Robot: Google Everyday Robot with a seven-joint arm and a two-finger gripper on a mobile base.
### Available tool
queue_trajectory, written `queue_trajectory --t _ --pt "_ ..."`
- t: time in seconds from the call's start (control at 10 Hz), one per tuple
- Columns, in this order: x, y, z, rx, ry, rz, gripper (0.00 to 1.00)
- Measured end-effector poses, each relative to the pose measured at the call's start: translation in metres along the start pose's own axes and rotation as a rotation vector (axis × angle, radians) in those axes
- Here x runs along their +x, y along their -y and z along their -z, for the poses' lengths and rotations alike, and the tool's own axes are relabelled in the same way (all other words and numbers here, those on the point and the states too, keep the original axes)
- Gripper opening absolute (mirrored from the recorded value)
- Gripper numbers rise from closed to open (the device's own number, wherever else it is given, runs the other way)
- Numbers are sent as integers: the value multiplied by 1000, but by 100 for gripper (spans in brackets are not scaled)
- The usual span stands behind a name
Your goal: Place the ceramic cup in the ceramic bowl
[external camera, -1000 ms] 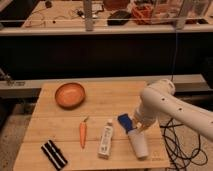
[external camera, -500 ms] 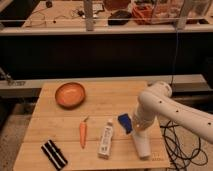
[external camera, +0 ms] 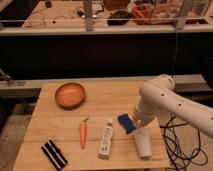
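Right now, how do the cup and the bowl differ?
The cup is off-white; the bowl is orange-brown. The cup lies on its side at the table's near right; the bowl sits upright, far left. The end effector is over the cup, far from the bowl. Both rest on the table.

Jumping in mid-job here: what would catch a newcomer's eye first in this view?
First the big white arm reaching in from the right, its tool low over the table's right side, just above the off-white ceramic cup lying near the front edge. Next, the orange-brown ceramic bowl sits alone at the back left. Between them lie a carrot, a white labelled tube and a small blue object by the tool.
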Motion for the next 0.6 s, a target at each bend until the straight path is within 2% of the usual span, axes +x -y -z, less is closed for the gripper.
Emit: queue_trajectory --t 0.1,0.4,0.6 --pt "4 0 -2 -3 11 -82 79" --pt "18 -8 -13 -26 31 -285 80" --pt "25 -14 -25 -68 61 -379 80"
